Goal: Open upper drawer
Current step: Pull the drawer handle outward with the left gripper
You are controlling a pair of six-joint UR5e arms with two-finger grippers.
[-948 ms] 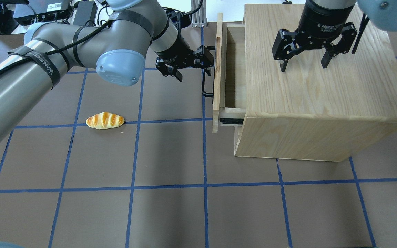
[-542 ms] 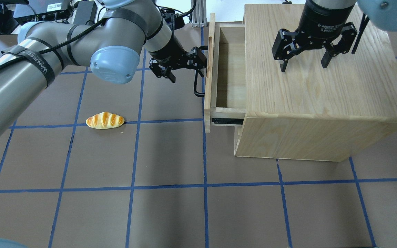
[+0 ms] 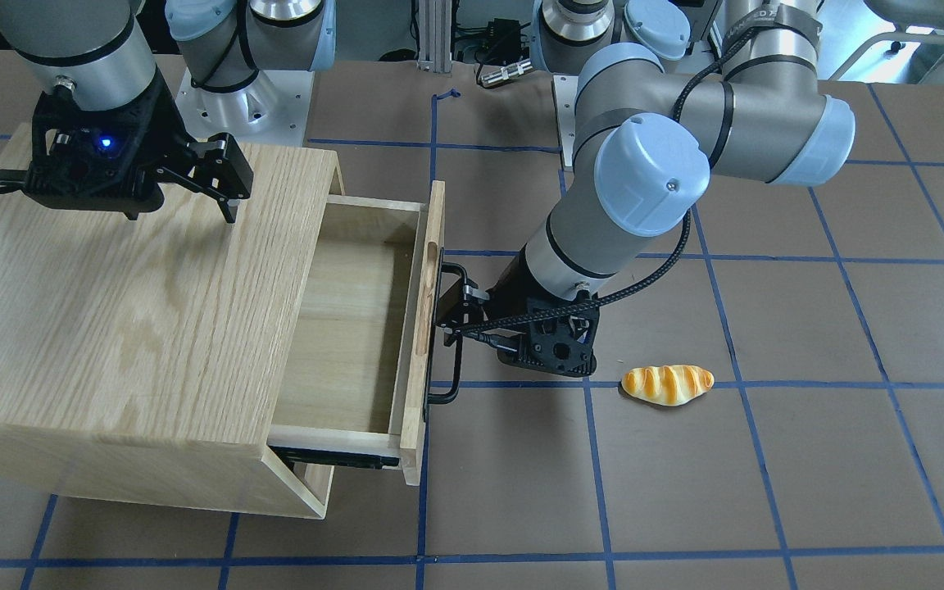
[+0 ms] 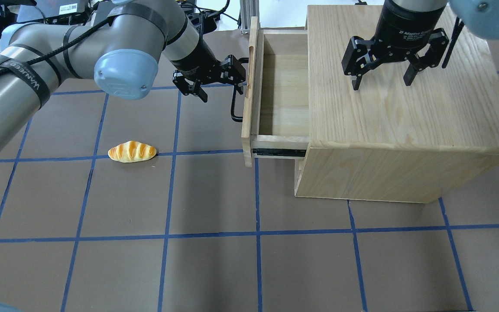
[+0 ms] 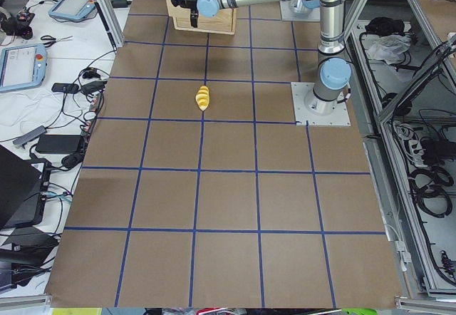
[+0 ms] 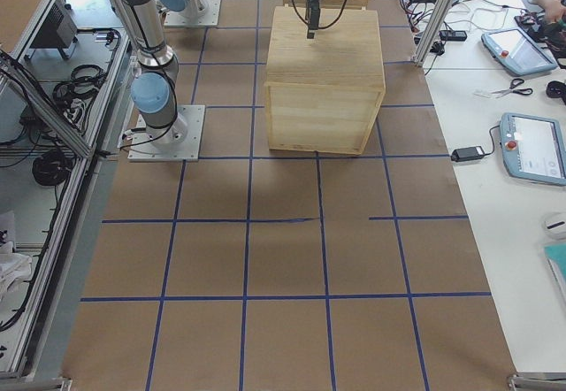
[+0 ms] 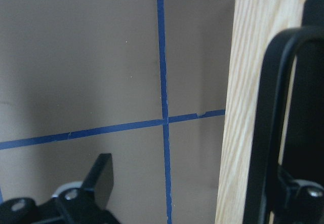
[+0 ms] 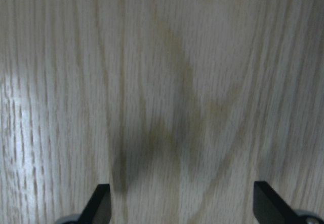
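The upper drawer (image 4: 282,99) stands pulled well out of the oak cabinet (image 4: 405,121), and its inside is empty. Its pale front panel (image 3: 421,328) bears a black bar handle (image 3: 446,336) and an oval notch. My left gripper (image 4: 221,89) is open at the handle, with one finger hooked behind the bar. In the left wrist view the handle (image 7: 271,133) runs in front of that finger, and the other finger (image 7: 98,178) is far off to the side. My right gripper (image 4: 382,83) is open and empty just above the cabinet top, which fills the right wrist view (image 8: 185,107).
A toy bread loaf (image 4: 132,151) lies on the brown mat to the left of the drawer, near a blue tape line. The cabinet stands at the mat's right rear. A black slide rail (image 4: 279,152) shows under the drawer's side.
The drawer has slid further out to the left, and my left gripper has moved left with the handle. The right gripper has not moved.
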